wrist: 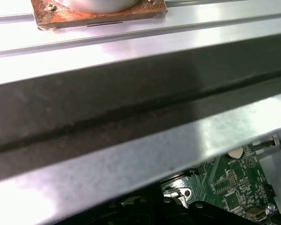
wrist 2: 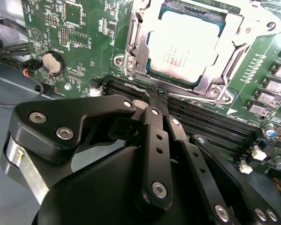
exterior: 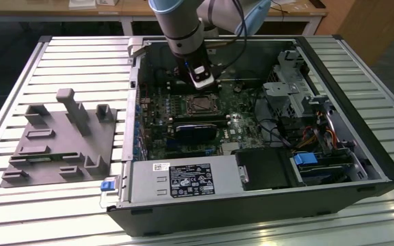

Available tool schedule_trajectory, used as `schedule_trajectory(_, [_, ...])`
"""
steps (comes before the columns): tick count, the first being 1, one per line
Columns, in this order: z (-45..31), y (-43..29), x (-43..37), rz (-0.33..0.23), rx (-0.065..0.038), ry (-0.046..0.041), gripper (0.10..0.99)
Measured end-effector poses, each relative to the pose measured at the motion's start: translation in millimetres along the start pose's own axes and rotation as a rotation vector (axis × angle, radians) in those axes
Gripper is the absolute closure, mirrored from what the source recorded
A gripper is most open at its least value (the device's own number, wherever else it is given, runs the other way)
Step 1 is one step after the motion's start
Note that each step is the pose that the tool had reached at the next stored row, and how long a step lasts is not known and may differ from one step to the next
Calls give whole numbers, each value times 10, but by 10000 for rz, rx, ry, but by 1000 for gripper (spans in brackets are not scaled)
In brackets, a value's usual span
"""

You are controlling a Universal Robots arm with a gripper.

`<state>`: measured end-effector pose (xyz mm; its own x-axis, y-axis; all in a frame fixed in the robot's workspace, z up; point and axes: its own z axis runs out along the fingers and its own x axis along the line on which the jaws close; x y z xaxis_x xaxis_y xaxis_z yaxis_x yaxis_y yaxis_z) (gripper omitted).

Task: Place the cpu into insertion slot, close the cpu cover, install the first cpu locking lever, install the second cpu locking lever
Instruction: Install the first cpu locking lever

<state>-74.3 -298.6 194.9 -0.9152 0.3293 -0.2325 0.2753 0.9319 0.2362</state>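
Observation:
The cpu, a silver-grey square, lies in the insertion slot on the green motherboard; the slot's pin field is hidden beneath it. The cpu cover, a silvery frame, lies flat around the chip. A thin wire locking lever runs along the socket's edge next to the long black slots. My gripper has its black fingers pressed together, with the tips right at that lever's edge of the socket. Whether they touch the lever I cannot tell. In the exterior view the gripper hangs just behind the socket inside the open computer case.
Long black memory slots lie beside the socket, and a coin cell sits further off. In the case are a dark card, a power supply and drive cages. A grey fixture stands at the exterior view's left.

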Motion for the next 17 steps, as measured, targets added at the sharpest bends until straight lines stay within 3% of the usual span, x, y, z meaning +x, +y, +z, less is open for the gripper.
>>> schedule_trajectory(9, [49,-15,16,81,83,-39,984])
schedule_trajectory(17, [73,-20,22,106,58,-36,984])
